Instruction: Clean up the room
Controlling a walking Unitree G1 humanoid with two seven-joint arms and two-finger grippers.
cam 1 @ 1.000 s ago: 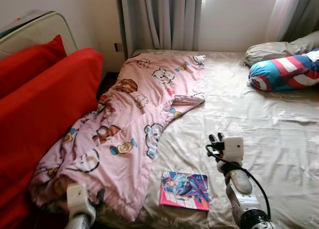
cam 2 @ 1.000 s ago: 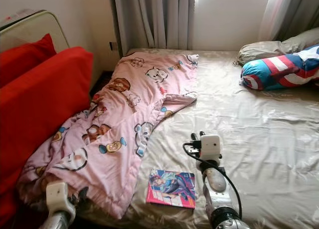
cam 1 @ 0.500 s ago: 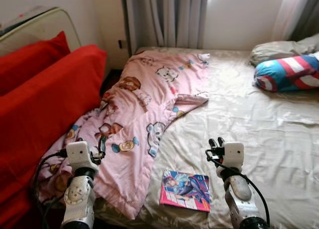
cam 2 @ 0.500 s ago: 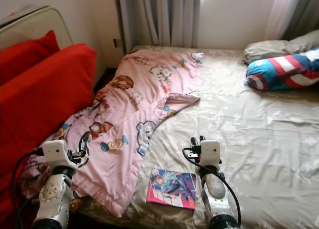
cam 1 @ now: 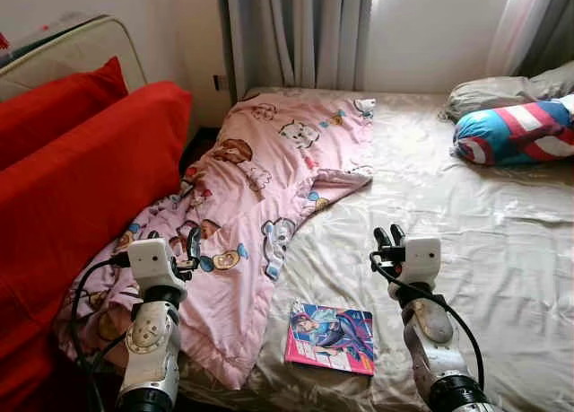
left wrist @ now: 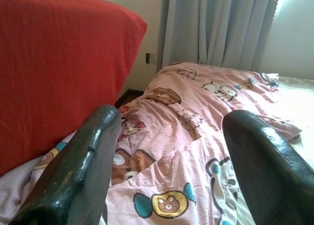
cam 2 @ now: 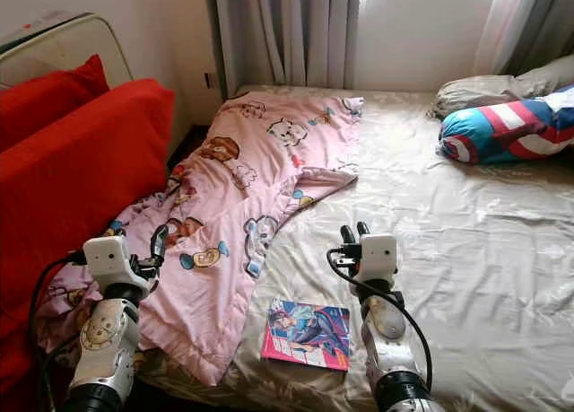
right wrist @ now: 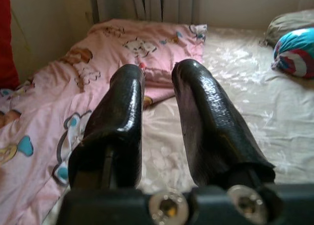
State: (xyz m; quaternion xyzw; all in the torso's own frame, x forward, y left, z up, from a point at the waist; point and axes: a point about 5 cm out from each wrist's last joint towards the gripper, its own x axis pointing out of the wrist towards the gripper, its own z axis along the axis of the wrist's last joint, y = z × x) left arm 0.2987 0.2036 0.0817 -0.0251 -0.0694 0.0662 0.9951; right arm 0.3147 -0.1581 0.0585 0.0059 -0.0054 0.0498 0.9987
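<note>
You have barely begun: the pink blanket [cam 1: 251, 214] lies rumpled across the frame's left half, the book [cam 1: 332, 338] lies at lower centre on the bed [cam 1: 466, 223], untouched. Your left gripper [cam 1: 188, 248] hovers spread over the blanket's near end; your right gripper [cam 1: 387, 239] hangs empty, fingers nearly together, above the sheet. No writing is legible on the book cover.

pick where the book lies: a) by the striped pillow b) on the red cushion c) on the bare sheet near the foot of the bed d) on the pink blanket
c, the book lies flat on the sheet, just beside the pink blanket's edge and between the two hands.
</note>
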